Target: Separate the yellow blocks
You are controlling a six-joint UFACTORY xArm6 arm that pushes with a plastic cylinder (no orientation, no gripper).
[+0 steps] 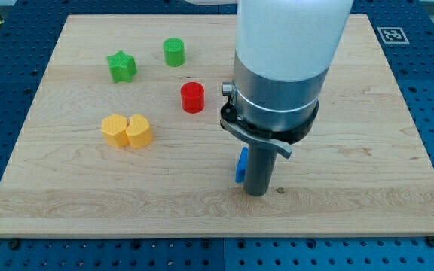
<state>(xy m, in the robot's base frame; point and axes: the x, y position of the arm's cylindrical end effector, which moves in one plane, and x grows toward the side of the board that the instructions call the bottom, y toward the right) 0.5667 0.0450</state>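
Two yellow blocks sit touching at the view's left: a yellow hexagon-like block (114, 129) and a yellow heart-shaped block (139, 132) to its right. My tip (256, 193) rests on the wooden board (353, 113) at lower centre, well to the right of the yellow blocks. A blue block (241, 165) stands right against the rod's left side, mostly hidden by it.
A green star block (121, 66) and a green cylinder (174, 52) lie at the upper left. A red cylinder (193, 97) stands between them and the rod. The arm's large white and grey body (285, 68) hides the board's upper middle.
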